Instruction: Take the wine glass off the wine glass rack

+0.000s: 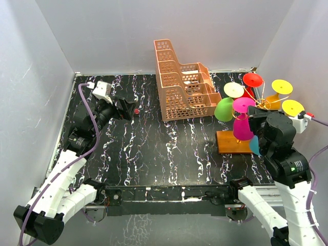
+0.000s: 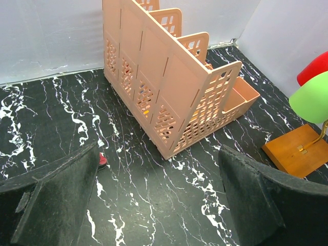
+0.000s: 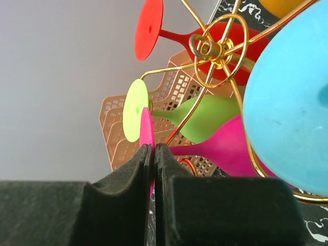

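R pincer [image 3: 152,154] is clamped on the foot disc of the magenta wine glass [image 3: 225,146]. Wrist cam shows the pads pressed together w/ only the thin pink rim edge-on between them. The glass hangs foot-up, bowl lower, on the near side of the wine glass rack [image 1: 228,142], above its orange-brown base board, at the R side of the tabletop [image 1: 154,148].

Neighbours are tight: green glass [image 1: 223,109] just beside it, blue glass [image 3: 287,102] right by the arm, red glass [image 1: 252,80] further back.

L pincer [image 2: 159,161] is spread wide w/ nothing in it, over the tabletop near the peach lattice basket [image 2: 169,87], well apart from the rack. Not involved atm.

Handling, imo:
- Looks like coloured plastic, so light and not brittle. But it's smooth, so prob slippery, and a thin disc held by its edge can pivot in the pads.
- Stem seems to sit in a curled hook arm, so it prob has to slide out along the hook opening, not a straight pull. Can't see the hook end from here.
- Rack is thin wire on a small board. A snag would likely drag or tip it and swing the other glasses.
- A safer hold would be the stem just under the foot, if the wire leaves room.
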`<state>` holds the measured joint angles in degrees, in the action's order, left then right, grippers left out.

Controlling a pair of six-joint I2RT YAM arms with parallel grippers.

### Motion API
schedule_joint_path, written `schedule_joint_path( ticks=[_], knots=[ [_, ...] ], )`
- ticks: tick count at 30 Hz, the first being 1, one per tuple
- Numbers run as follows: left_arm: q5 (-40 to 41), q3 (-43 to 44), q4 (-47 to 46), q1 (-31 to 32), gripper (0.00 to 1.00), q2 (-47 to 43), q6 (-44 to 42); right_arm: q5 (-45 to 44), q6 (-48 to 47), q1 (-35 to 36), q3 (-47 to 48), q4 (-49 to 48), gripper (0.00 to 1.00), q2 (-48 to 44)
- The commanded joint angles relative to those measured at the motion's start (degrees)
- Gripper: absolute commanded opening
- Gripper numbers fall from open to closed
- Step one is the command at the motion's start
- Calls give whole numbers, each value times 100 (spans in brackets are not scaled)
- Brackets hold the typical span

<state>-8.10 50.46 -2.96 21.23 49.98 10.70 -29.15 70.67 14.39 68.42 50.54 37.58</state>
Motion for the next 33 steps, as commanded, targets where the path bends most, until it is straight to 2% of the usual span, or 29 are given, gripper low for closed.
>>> schedule_joint_path(
  ticks=[1,16,27,33],
  knots=[
    [-6,-53,-126,35,97,-18,-24,-328,70,-7,87,-327,8,-201],
    [-137,-84,-187,30,97,77,34,173,204,-2,-335,-300,8,-894],
    [-286,-126,-281,32,97,208,153,1281,-746,-4,-574,-674,8,-1433],
    [-334,-185,-341,30,97,343,165,2697,-1442,1,-813,-1403,8,-1420]
  ],
)
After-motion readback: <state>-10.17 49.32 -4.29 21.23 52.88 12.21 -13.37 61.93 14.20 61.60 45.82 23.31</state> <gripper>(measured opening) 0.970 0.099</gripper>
